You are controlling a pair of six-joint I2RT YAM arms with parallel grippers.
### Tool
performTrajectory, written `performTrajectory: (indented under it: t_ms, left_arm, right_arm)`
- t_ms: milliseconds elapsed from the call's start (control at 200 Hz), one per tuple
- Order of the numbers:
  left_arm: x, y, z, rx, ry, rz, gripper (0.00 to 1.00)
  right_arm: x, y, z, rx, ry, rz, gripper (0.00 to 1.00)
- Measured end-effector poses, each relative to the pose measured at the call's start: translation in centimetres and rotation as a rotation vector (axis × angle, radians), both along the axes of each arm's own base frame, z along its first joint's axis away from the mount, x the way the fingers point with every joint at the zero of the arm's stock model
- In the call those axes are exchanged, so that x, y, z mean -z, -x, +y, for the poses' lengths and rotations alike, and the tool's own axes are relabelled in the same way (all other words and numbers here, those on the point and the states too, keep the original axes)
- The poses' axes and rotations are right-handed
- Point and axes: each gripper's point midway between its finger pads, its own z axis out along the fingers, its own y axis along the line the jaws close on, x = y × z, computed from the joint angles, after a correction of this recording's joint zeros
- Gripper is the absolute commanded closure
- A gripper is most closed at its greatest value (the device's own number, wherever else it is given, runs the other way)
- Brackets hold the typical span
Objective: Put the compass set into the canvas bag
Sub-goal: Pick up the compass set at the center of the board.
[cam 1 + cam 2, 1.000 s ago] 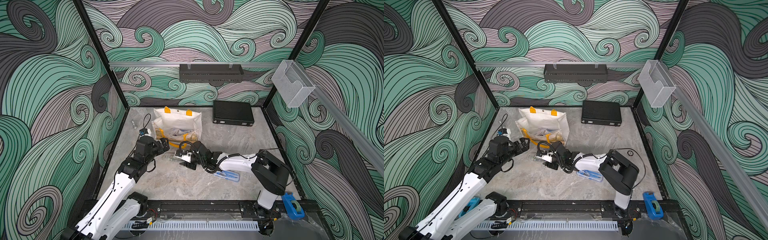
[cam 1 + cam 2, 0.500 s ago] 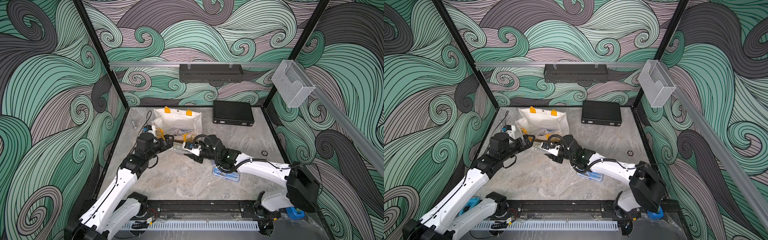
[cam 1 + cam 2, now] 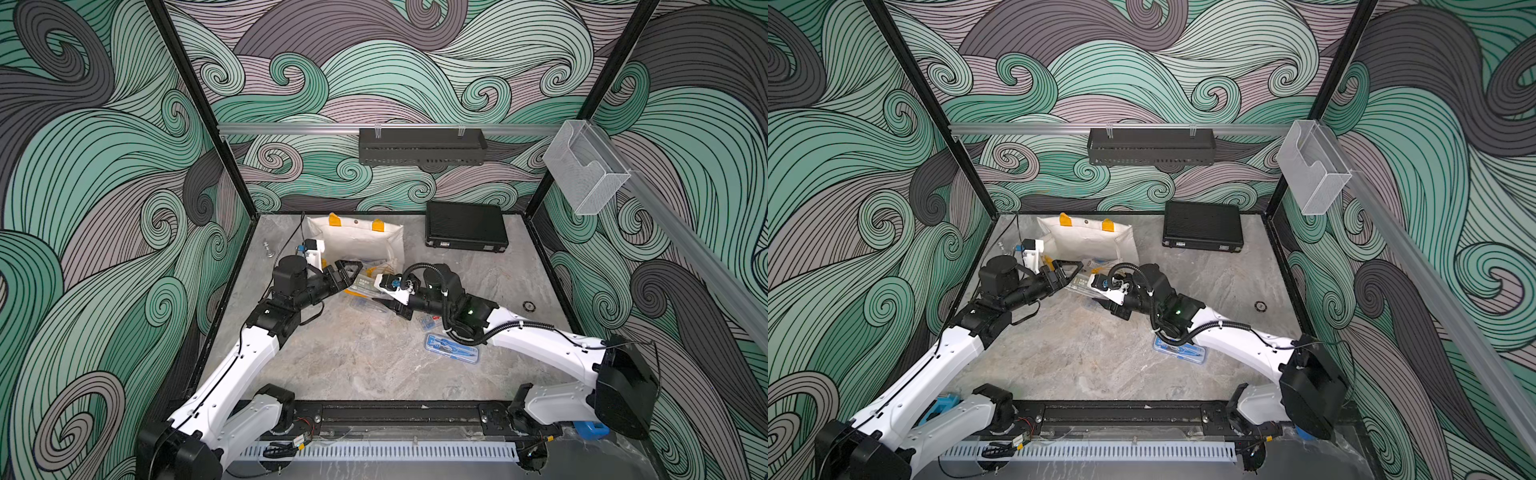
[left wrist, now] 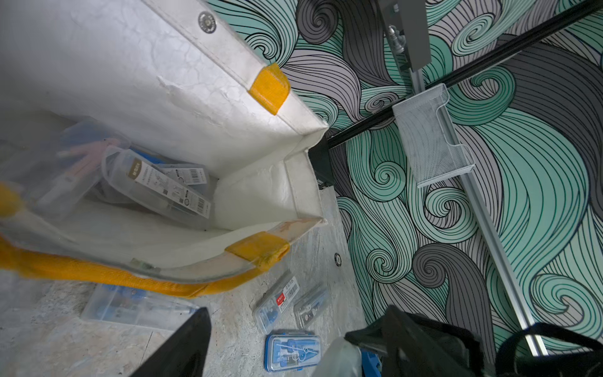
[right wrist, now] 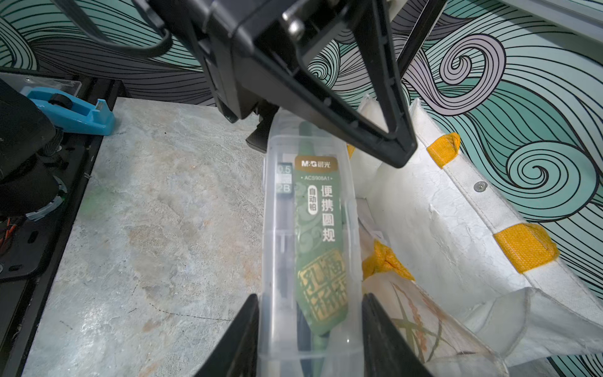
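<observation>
The right gripper (image 5: pixel 310 295) is gripping the compass set (image 5: pixel 310 212) in its jaws just beside the mouth of the bag (image 5: pixel 456 244), seen clearly only in the right wrist view. Only the left wrist view is showing cases (image 4: pixel 156 186) lying inside the bag. The left gripper (image 3: pixel 349 270) is holding its jaws wide open.

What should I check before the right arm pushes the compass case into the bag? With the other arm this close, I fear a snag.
1. Grip: right gripper shut on the compass set: ok.
2. Opening: canvas bag mouth gaping: ok.
3. Room: space inside beside the clear cases lying there: ok.
4. Support: left gripper holding the bag's rim: not ok, its jaws are open.
5. Path to the mouth free: not ok, one of the left fingers stands over the set's leading end.
</observation>
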Motion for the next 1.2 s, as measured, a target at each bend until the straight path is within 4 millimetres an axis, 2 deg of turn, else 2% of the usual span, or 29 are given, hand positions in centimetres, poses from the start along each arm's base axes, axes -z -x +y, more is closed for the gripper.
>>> performTrajectory:
  t_ms: [280,545,671,861,976,1086,1201]
  left_arm:
    - [-1.4,0.5,-1.0,0.058,0.070,-0.016,0.47]
    - [-1.8,0.6,-1.2,0.070,0.087,-0.020,0.62]
    - [-1.9,0.6,-1.2,0.071,0.089,-0.024,0.74]
    - [-1.9,0.5,-1.2,0.071,0.086,-0.027,0.84]
    - [-1.6,0.5,-1.2,0.068,0.081,-0.020,0.84]
    - [-0.8,0.4,-1.1,0.066,0.063,0.008,0.79]
    - [-0.2,0.4,-0.9,0.054,0.038,0.015,0.70]
  right_arm:
    - [-1.3,-0.6,0.2,0.002,-0.066,-0.003,0.59]
    - [-0.1,-1.6,0.7,0.016,-0.064,0.027,0.59]
    - [-0.4,-2.1,0.9,0.023,-0.075,0.027,0.59]
    - [-0.8,-2.6,1.4,0.024,-0.090,0.017,0.58]
    - [-0.5,-3.1,1.6,0.030,-0.085,0.022,0.57]
    - [0.0,-3.3,1.2,0.040,-0.067,0.039,0.52]
    - [1.7,-3.5,0.4,0.068,-0.016,0.093,0.49]
